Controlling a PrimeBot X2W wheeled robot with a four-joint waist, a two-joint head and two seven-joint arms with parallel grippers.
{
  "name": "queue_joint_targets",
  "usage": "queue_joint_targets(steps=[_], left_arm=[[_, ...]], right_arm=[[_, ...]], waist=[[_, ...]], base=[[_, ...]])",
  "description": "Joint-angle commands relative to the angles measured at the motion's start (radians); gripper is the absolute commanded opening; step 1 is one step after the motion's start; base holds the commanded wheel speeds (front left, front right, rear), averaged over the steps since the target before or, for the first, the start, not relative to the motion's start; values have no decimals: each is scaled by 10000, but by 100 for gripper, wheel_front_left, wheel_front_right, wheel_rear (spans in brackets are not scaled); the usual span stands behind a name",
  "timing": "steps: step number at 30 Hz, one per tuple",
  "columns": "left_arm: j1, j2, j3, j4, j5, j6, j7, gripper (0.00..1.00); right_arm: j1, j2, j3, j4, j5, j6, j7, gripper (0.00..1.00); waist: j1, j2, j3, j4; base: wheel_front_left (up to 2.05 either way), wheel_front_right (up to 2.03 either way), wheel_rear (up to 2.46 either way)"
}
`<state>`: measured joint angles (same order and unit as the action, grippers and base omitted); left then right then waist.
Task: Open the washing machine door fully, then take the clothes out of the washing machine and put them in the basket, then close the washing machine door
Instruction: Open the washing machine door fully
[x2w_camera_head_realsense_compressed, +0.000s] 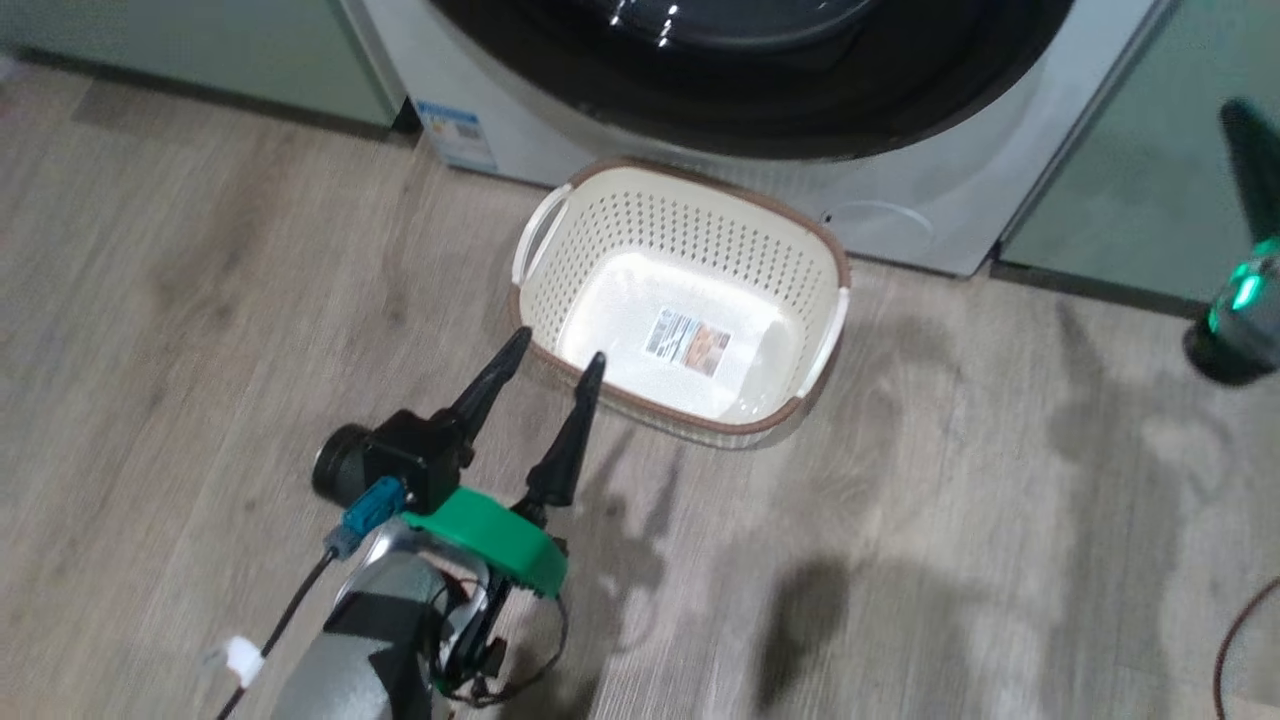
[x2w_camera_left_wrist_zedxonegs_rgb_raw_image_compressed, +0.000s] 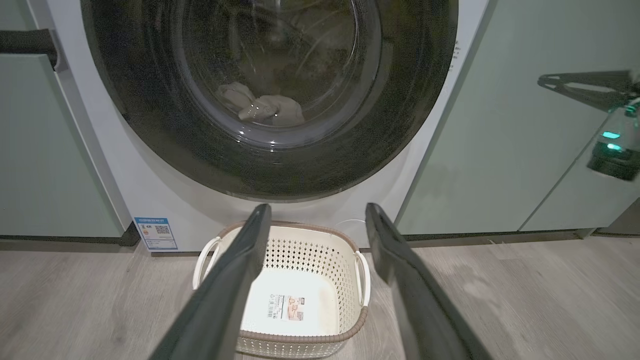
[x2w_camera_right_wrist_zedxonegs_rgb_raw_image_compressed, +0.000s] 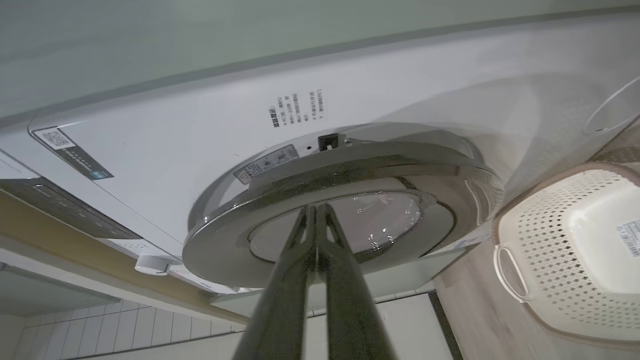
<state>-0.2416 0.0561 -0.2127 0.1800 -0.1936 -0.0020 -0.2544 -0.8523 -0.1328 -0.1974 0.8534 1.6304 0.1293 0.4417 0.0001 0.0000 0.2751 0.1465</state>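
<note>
The washing machine (x2w_camera_left_wrist_zedxonegs_rgb_raw_image_compressed: 165, 200) is a white front-loader set between sage-green cabinet fronts (x2w_camera_left_wrist_zedxonegs_rgb_raw_image_compressed: 500, 125), with a small blue sticker (x2w_camera_left_wrist_zedxonegs_rgb_raw_image_compressed: 156, 232) low on its left corner. The washing machine door (x2w_camera_left_wrist_zedxonegs_rgb_raw_image_compressed: 270, 50) is large and round, with a wide glossy black rim around a bulging clear glass centre. In the left wrist view it looks flat against the machine's front. From the right wrist view its silvery edge seems to stand a little off the white panel, with a dark latch slot showing behind it.

Through the glass, the clothes (x2w_camera_left_wrist_zedxonegs_rgb_raw_image_compressed: 262, 109) lie low inside the machine's drum as a pale, crumpled heap; their prints are too dim to make out.

The basket (x2w_camera_head_realsense_compressed: 700, 230) sits on the wood-look floor (x2w_camera_head_realsense_compressed: 200, 300) right in front of the machine, below the door. It is cream plastic with perforated walls, a brown rim, white loop handles and a label on its bottom.

The left gripper (x2w_camera_head_realsense_compressed: 558, 347) hangs in front of the machine, on the basket's far side from it. Its two dark fingers are spread apart with nothing between them.

The right gripper (x2w_camera_right_wrist_zedxonegs_rgb_raw_image_compressed: 315, 206) is off the machine's right side, its fingers pressed together with nothing between them. They point at the door's rim; whether they touch it I cannot tell.
</note>
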Motion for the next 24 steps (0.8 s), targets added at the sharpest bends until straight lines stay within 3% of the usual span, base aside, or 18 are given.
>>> queue_joint_targets(steps=[1,24], left_arm=[[-421,99,228,-346,99,-40,-72,100],[-1244,-53,-390,-686,88,-111,-74,100]], right_arm=[[-662,-115,107,-174,85,14,112,0],[-4387,-417,439,1195,-211,14,278,0]], waist=[[-1,0,277,196],[-1,0,1815,992]], base=[[0,0,0],[0,0,0]])
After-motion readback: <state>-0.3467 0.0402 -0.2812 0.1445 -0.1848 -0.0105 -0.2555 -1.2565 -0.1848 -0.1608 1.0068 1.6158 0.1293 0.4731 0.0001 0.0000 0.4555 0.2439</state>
